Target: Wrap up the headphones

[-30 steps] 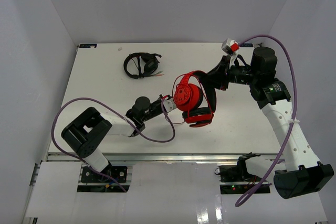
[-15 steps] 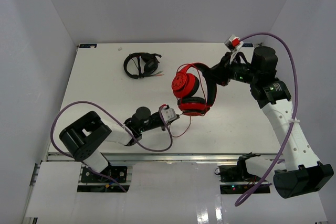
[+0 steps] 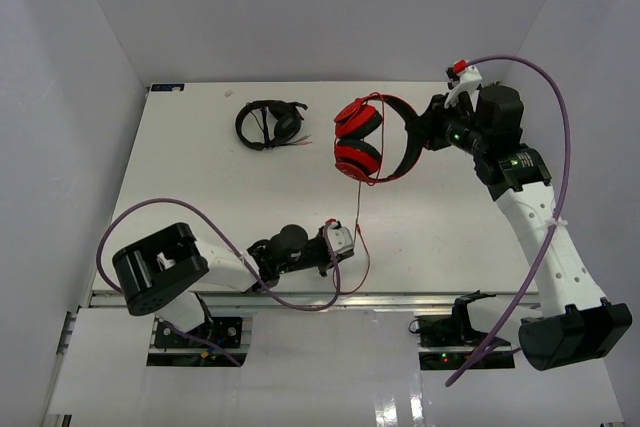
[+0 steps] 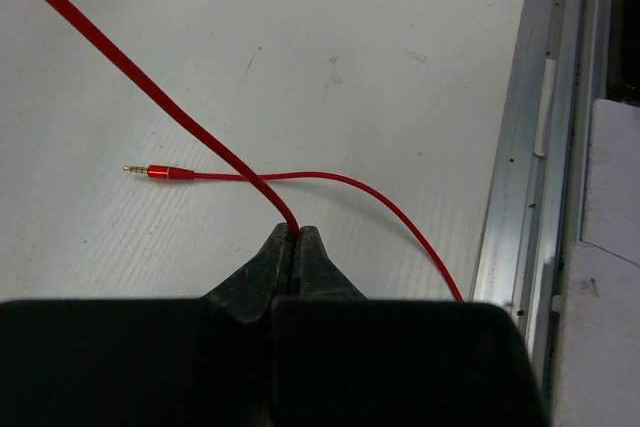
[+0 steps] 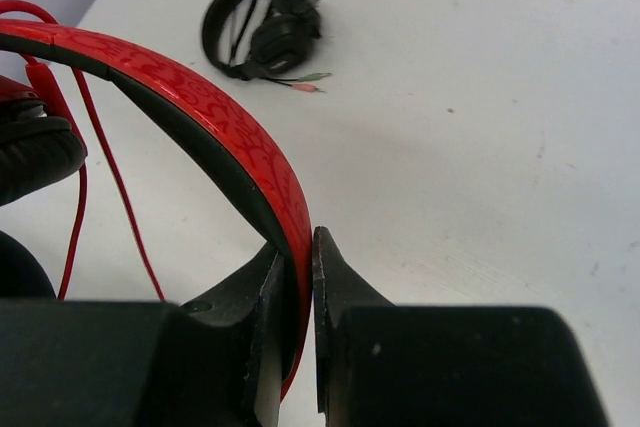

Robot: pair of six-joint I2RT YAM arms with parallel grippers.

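Note:
The red headphones [image 3: 365,142] hang in the air over the far middle of the table. My right gripper [image 3: 422,132] is shut on their headband [image 5: 235,142]. Their thin red cable [image 3: 358,209] drops from the ear cups to my left gripper [image 3: 350,245], low near the front edge, which is shut on the cable [image 4: 180,122]. The cable's free end loops on the table [image 4: 400,217] and ends in a gold plug [image 4: 160,172]. In the right wrist view the cable [image 5: 110,177] hangs beside a black ear pad [image 5: 35,152].
Smaller all-black headphones [image 3: 268,124] lie at the far left of the white table [image 3: 200,187], also in the right wrist view [image 5: 260,27]. The table's metal front rail [image 4: 530,137] runs just in front of my left gripper. White walls enclose three sides.
My right gripper carried the headphones away toward the far side. My left gripper moved toward the front edge and right, drawing the cable out straight.

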